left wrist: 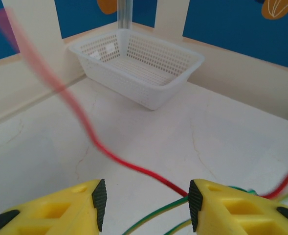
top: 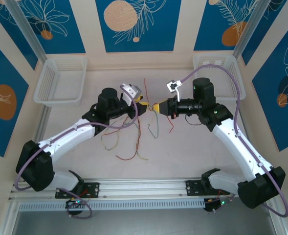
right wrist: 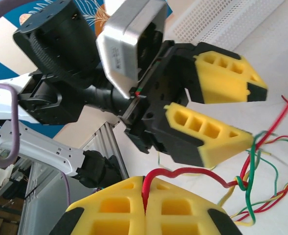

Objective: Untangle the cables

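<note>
Thin red and pale yellow-green cables (top: 135,133) dangle in a loose tangle from my right gripper, which meets the left one above the table's middle. My right gripper (right wrist: 144,193) is shut on a red cable (right wrist: 192,172) that runs to a knot of red, green and yellow strands (right wrist: 244,183). My left gripper (left wrist: 147,205) is open. A red cable (left wrist: 134,169) slants down to its right finger (left wrist: 195,205), and a green-yellow cable (left wrist: 153,218) crosses the gap low between the jaws. In the right wrist view the left gripper (right wrist: 246,120) stands open just beyond the right one.
Two white mesh baskets stand at the back: one at the left (top: 60,81), one at the right (top: 217,73). The right one (left wrist: 139,63) lies ahead of the left gripper. Purple arm cables (top: 232,88) loop beside the arms. The metal rail (top: 144,188) runs along the near edge.
</note>
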Motion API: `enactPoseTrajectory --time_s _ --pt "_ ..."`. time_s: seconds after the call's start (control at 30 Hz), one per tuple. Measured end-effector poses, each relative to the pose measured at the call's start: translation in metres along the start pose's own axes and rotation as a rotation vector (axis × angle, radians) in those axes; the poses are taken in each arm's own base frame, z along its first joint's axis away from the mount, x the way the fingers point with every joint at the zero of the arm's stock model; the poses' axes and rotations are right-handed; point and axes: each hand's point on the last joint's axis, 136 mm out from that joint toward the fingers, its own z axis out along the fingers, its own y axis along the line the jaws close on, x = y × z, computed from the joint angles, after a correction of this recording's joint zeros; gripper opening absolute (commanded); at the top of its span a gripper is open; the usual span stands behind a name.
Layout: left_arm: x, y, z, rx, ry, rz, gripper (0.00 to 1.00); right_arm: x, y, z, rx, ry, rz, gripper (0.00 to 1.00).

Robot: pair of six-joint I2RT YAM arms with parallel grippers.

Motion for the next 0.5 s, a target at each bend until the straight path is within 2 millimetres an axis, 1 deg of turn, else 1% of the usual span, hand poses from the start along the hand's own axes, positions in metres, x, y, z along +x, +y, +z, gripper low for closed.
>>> enactPoseTrajectory --time_s 0.07,0.13,0.17,0.27,0.3,0.33,0.37,0.4,0.43,0.47,0.5 --pt "-0.003 0.002 0.002 0.005 -0.019 -0.014 0.48 0.002 0.001 0.001 -0.007 0.004 -0.010 0.00" --pt "-0.007 0.002 0.003 0.011 -0.039 -0.024 0.43 0.004 0.004 0.003 -0.020 0.012 -0.022 0.00" --pt "-0.008 0.002 0.004 0.014 -0.046 -0.027 0.42 0.005 0.005 0.004 -0.025 0.016 -0.027 0.00" --pt "-0.009 0.004 0.008 0.018 -0.051 -0.036 0.50 0.008 0.009 0.007 -0.040 0.027 -0.047 0.00" --pt "-0.008 0.004 0.010 0.020 -0.050 -0.042 0.51 0.009 0.010 0.007 -0.043 0.029 -0.053 0.00" --pt "-0.007 0.004 0.011 0.023 -0.050 -0.043 0.48 0.009 0.011 0.008 -0.045 0.031 -0.057 0.00" --pt "-0.006 0.004 0.012 0.025 -0.047 -0.047 0.39 0.010 0.011 0.008 -0.044 0.032 -0.061 0.00" --pt "-0.005 0.004 0.013 0.027 -0.046 -0.045 0.23 0.010 0.010 0.008 -0.045 0.033 -0.065 0.00" --pt "-0.005 0.003 0.014 0.030 -0.046 -0.050 0.15 0.011 0.010 0.009 -0.044 0.034 -0.066 0.00" --pt "-0.005 0.003 0.014 0.031 -0.046 -0.051 0.13 0.012 0.009 0.009 -0.040 0.036 -0.064 0.00" --pt "-0.006 0.004 0.014 0.031 -0.048 -0.051 0.14 0.013 0.007 0.009 -0.035 0.036 -0.064 0.00"
